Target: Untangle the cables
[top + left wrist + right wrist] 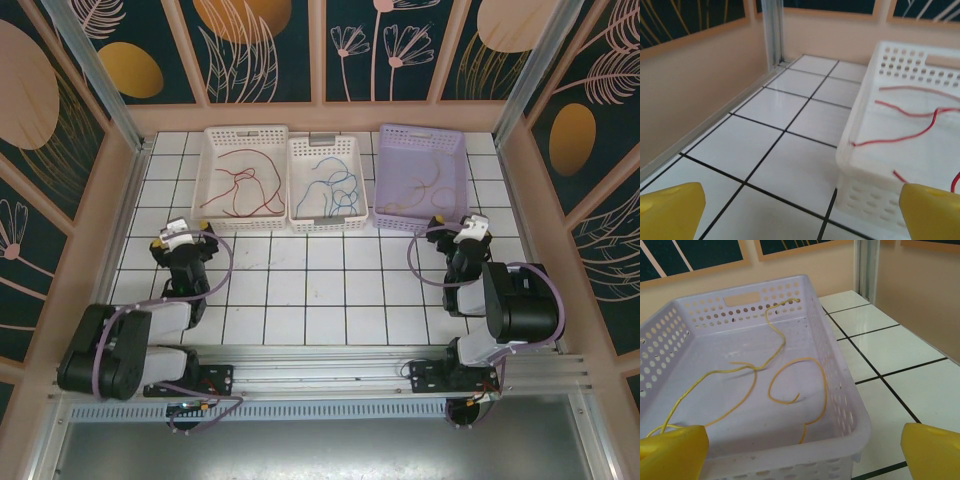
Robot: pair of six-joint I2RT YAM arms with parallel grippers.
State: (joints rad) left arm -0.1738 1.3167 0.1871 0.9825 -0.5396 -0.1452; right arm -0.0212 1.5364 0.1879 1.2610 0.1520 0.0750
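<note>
The cables lie sorted in three baskets at the back of the tiled table. Red cables (872, 142) rest in the white left basket (246, 130). Blue and green cables (338, 184) lie in the middle basket (322, 141). Tan-yellow cables (824, 393) curl in the purple basket (422, 128). My left gripper (184, 233) hovers open just in front of the white basket's near left corner (865, 195), its jaws (802, 215) wide over bare tile. My right gripper (459, 222) stands open at the purple basket's near right corner (790, 450), with nothing between its fingers (802, 452).
Wooden walls and metal posts (95, 70) fence the table on three sides. Open white tiles (320, 290) stretch between the baskets and the arm bases. The left wall (695, 95) runs close beside my left gripper.
</note>
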